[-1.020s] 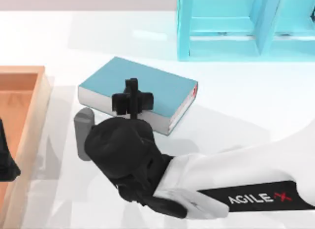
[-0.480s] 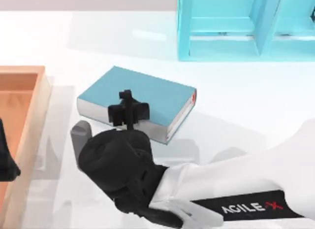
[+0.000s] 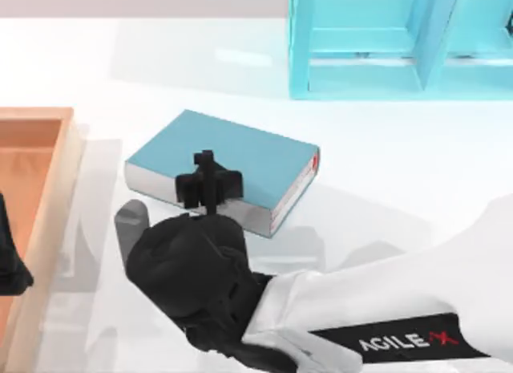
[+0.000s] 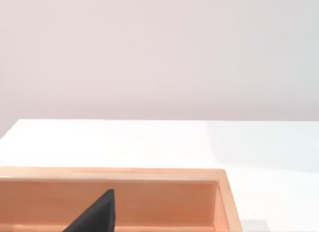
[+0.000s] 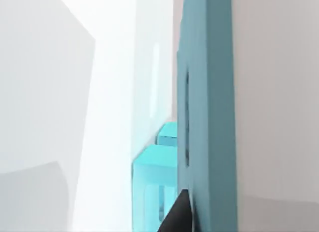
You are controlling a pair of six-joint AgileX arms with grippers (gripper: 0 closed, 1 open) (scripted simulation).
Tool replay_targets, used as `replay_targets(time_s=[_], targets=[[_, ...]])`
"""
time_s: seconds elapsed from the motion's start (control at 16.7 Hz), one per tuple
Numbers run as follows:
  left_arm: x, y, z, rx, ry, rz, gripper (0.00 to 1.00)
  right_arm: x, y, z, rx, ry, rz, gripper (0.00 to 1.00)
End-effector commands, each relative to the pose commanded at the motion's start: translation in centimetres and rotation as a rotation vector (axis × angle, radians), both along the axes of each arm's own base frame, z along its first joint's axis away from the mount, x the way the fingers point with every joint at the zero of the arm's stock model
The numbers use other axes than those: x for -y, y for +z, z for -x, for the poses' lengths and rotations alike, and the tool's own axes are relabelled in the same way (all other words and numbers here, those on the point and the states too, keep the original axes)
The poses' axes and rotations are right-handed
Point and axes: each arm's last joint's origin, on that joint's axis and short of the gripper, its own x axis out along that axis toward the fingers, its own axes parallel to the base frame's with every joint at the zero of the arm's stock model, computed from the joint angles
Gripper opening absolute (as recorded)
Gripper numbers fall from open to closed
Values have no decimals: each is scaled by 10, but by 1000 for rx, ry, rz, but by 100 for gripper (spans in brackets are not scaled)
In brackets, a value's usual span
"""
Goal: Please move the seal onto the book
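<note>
right hand (image 3: pixel 208 183) over near long edge of book (image 3: pixel 256 152), gripping it; seal hidden, can't place it.
my call: book-moving step. book held by near edge, shifts with hand, release only once seated, lift vertical.
around: wooden tray (image 3: pixel 50 204) at worktop (image 3: pixel 385 148) left, left hand (image 4: pixel 97 214) parked over it. light-blue shelf (image 3: pixel 401 44) behind book, well apart. grey piece (image 3: pixel 128 220) just beside wrist is part of right arm, moves with it.

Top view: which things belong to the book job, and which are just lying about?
Job: book; right gripper, holding the book's near edge.
Lying about: wooden tray, left side; blue shelf, far side; left gripper, parked over the tray.
</note>
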Motion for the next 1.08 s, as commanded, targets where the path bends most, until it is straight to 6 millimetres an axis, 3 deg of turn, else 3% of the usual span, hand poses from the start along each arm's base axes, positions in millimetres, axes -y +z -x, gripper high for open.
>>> replay_targets(time_s=[0.3, 0.54, 1.08], targets=[[0, 0, 0, 0, 0, 0, 100, 0, -26, 0, -2, 2, 3, 0], [0, 0, 0, 0, 0, 0, 100, 0, -27, 0, -2, 1, 3, 0], [0, 0, 0, 0, 0, 0, 100, 0, -27, 0, -2, 1, 3, 68]])
